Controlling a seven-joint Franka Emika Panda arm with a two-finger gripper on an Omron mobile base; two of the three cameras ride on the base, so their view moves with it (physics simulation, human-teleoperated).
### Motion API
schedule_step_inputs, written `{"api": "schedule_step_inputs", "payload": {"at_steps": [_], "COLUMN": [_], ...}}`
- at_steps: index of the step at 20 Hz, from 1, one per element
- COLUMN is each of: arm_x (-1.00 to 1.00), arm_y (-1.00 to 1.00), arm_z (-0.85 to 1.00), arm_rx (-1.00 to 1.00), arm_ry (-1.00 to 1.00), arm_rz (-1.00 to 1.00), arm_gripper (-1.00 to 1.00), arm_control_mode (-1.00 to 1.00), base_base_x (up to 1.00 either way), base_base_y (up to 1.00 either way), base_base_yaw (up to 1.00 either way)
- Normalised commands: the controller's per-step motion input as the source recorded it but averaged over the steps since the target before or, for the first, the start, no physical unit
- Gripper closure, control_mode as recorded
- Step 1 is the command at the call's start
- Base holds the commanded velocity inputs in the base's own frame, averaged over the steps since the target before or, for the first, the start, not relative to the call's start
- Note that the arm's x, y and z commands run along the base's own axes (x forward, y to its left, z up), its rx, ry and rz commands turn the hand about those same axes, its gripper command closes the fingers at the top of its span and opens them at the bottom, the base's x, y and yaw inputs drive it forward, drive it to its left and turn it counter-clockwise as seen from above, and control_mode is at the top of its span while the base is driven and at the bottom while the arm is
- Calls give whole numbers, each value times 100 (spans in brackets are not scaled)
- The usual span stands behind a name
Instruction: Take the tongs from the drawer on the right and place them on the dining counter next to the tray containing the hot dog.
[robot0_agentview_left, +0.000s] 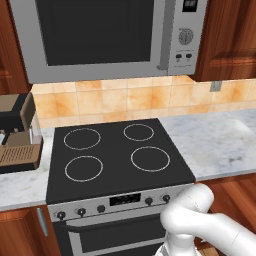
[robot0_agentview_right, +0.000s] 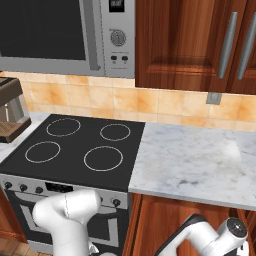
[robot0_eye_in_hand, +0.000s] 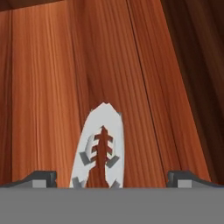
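The gripper stands fully open and holds nothing, its tips wide apart over the silver-grey tongs on reddish-brown wood.

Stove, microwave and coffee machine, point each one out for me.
Stove (robot0_agentview_left: 117, 150), left base view, on its black glass top.
Microwave (robot0_agentview_left: 95, 30), left base view, on its dark door window.
Coffee machine (robot0_agentview_left: 17, 135), left base view, on its body.

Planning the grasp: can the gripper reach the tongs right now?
Probably yes: the gripper is open, and the tongs lie uncovered on wood straight ahead between its fingertips, nothing in the way.
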Motion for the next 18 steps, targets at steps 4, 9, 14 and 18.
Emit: {"api": "schedule_step_inputs", "payload": {"at_steps": [4,9,14,18], "arm_x": [-11,-4,0,0], "arm_y": [6,31,8,14], "arm_z": [0,0,0,0], "arm_rx": [0,-4,0,-2], "arm_ry": [-1,0,0,0], "arm_rz": [0,0,0,-1], "arm_gripper": [-100,-100,-100,-100], "arm_control_mode": [-100,-100,-100,-100], "base_base_x": [0,0,0,0], "base_base_y": [0,0,0,0], "base_base_yaw": [0,0,0,0]}}
